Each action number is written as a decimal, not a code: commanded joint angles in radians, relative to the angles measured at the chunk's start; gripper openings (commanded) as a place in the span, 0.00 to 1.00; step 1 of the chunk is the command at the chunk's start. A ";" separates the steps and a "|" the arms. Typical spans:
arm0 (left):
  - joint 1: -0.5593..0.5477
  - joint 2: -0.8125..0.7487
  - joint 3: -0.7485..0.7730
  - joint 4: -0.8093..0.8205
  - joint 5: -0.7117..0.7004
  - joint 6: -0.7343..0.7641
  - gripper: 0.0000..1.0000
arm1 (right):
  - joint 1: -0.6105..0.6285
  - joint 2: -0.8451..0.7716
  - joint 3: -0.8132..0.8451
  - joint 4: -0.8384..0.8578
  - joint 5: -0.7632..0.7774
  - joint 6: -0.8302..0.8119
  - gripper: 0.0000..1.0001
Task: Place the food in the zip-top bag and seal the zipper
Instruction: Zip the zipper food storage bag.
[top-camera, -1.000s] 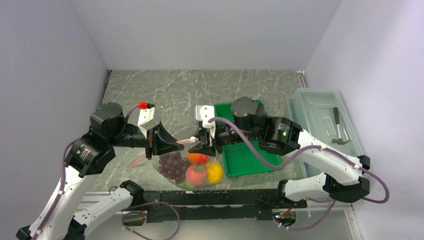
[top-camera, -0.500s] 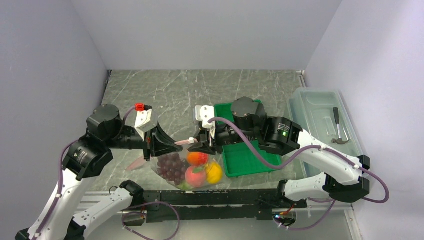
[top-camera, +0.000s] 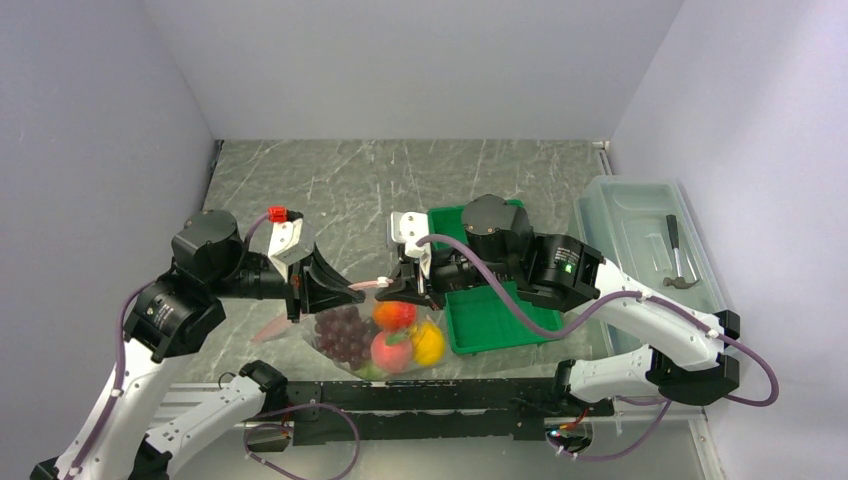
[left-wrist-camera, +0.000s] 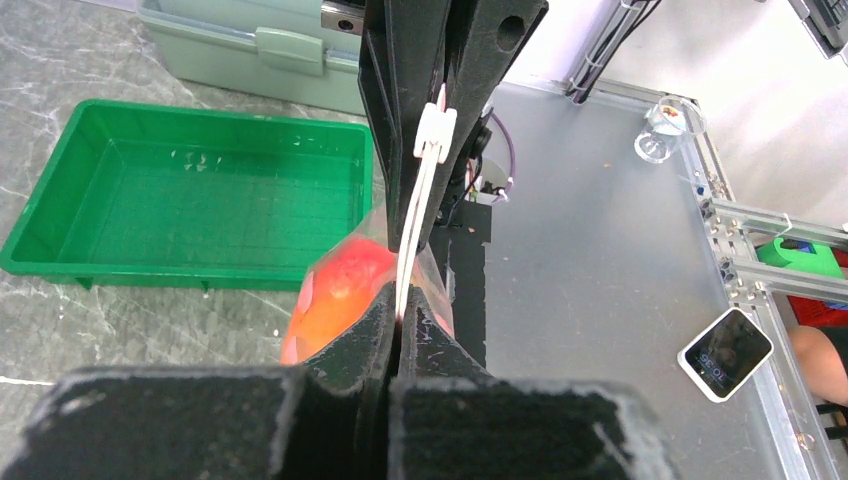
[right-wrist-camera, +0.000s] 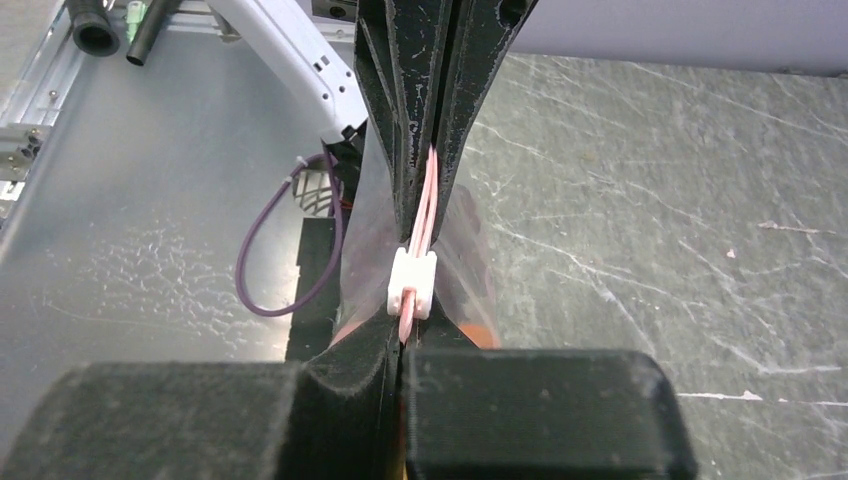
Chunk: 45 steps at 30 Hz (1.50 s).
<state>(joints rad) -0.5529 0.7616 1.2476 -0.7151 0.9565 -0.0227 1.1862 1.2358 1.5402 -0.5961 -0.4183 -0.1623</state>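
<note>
The zip-top bag (top-camera: 318, 345) hangs between my two grippers with the food inside. The food is a dark grape bunch (top-camera: 342, 331), a red-orange fruit (top-camera: 396, 316), a red fruit (top-camera: 390, 351) and a yellow lemon (top-camera: 430, 345). My left gripper (top-camera: 353, 290) is shut on the left part of the pink zipper (top-camera: 372, 285). My right gripper (top-camera: 394, 291) is shut on its right end. In the left wrist view my left gripper (left-wrist-camera: 400, 318) pinches the zipper (left-wrist-camera: 418, 220), with the red-orange fruit (left-wrist-camera: 335, 295) below. In the right wrist view a white slider (right-wrist-camera: 413, 282) sits just ahead of my right gripper (right-wrist-camera: 405, 335).
A green tray (top-camera: 490, 322) lies to the right of the bag, under my right arm, and also shows in the left wrist view (left-wrist-camera: 60, 215). A clear lidded box (top-camera: 625, 215) holding a grey hammer (top-camera: 678, 262) stands at the far right. The metal rail (top-camera: 420, 395) runs along the near edge.
My left gripper has stayed about where it was. The right gripper and the bag have stayed about where they were.
</note>
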 joint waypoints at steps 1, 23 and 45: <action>0.001 -0.017 0.030 0.087 0.043 -0.016 0.00 | 0.000 -0.008 0.018 0.045 -0.022 -0.003 0.00; 0.001 -0.012 -0.009 0.144 0.063 -0.026 0.67 | -0.003 0.055 0.098 -0.092 -0.045 0.048 0.00; 0.001 0.026 -0.051 0.178 0.052 -0.064 0.58 | -0.032 0.118 0.124 -0.049 -0.069 0.131 0.00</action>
<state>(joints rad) -0.5529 0.7704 1.1988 -0.5644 0.9974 -0.0727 1.1633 1.3727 1.6070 -0.7544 -0.4572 -0.0578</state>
